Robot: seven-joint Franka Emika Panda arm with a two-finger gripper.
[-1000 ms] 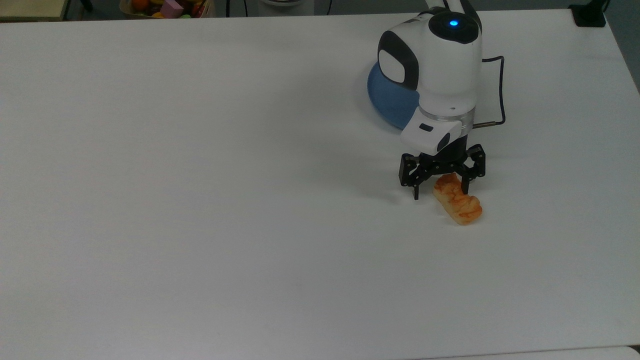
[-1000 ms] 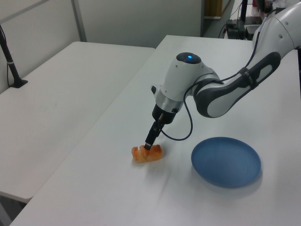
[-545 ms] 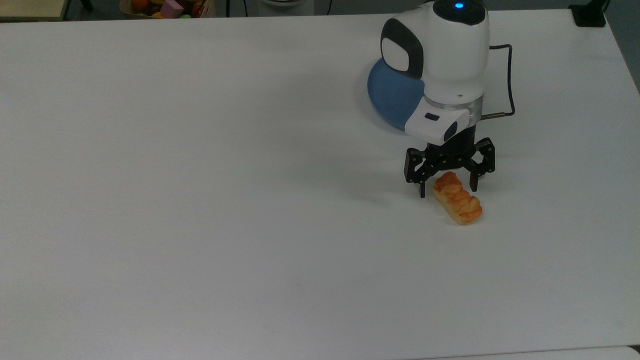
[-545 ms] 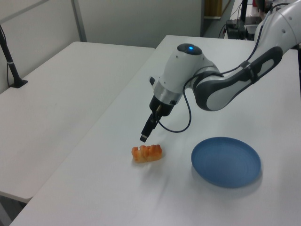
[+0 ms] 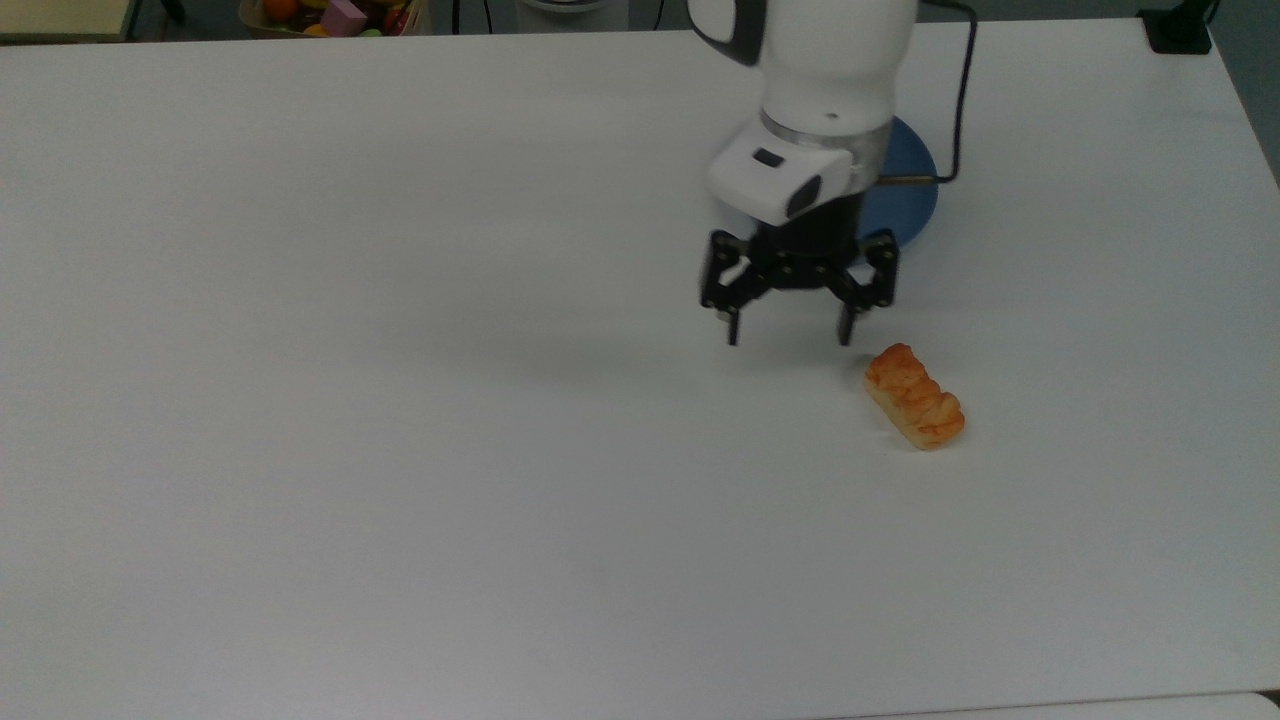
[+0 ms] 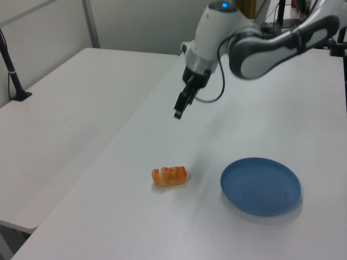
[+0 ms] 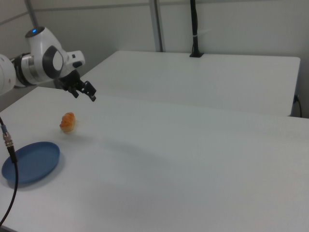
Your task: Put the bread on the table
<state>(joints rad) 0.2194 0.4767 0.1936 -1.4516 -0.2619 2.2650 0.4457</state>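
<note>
The bread [image 5: 914, 396], a small golden-orange braided bun, lies on the white table [image 5: 400, 450], apart from the blue plate [image 5: 905, 190]. It also shows in the left view [image 6: 169, 176] and the right view [image 7: 67, 122]. My gripper [image 5: 790, 340] hangs open and empty well above the table, up and to the top view's left of the bread. In the left view the gripper [image 6: 178, 112] is high above the bun; in the right view the gripper [image 7: 91, 96] sits up and right of it.
The blue plate [image 6: 260, 186] rests beside the bread, partly hidden by my arm in the top view. A second white table [image 6: 59, 114] stands alongside. A box of coloured toys [image 5: 335, 15] sits beyond the table's far edge.
My open gripper has lifted off the bread and risen, shifting to the top view's left. The bread stays where it lay on the table.
</note>
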